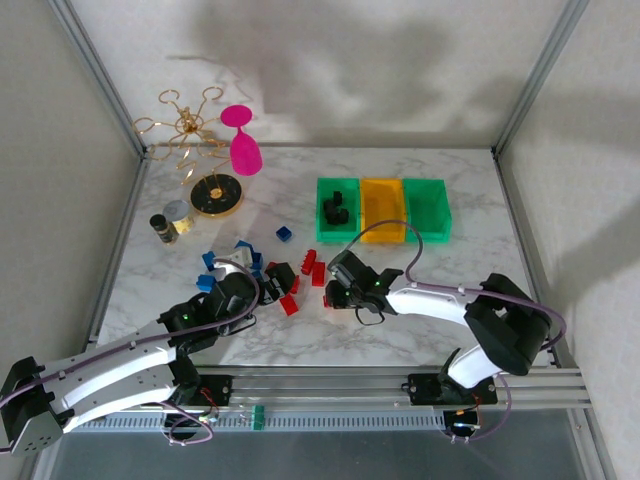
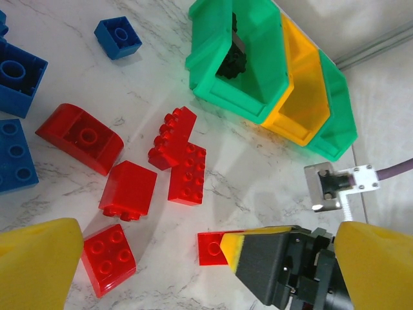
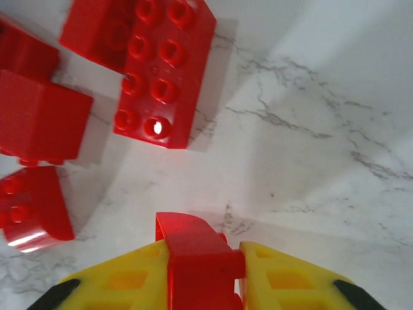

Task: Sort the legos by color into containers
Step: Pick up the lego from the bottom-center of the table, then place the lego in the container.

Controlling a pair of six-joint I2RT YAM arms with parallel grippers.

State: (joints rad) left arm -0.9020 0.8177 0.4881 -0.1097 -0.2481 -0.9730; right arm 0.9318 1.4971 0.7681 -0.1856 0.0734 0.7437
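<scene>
Red plastic is clamped between my right jaws (image 3: 201,274): they are pinched narrow on one small red brick (image 3: 187,232), held low over the marble tabletop (image 3: 322,129). I cannot tell whether it touches the surface. Ahead of these jaws and to their left lies a flat red eight-stud brick (image 3: 164,71), with four more red blocks (image 3: 42,123) further left, all apart from my grip. My left jaws (image 2: 206,271) stand wide and hold nothing, with a yellow pad (image 2: 35,265) at each side. Blue bricks (image 2: 19,77) lie ahead of them to the left. Far ahead of both jaws the three containers stand touching in a row: a green bin (image 1: 352,230) with black pieces (image 1: 338,208) inside, an orange-yellow bin (image 1: 383,205) in the middle, and a second green bin (image 1: 428,205).
</scene>
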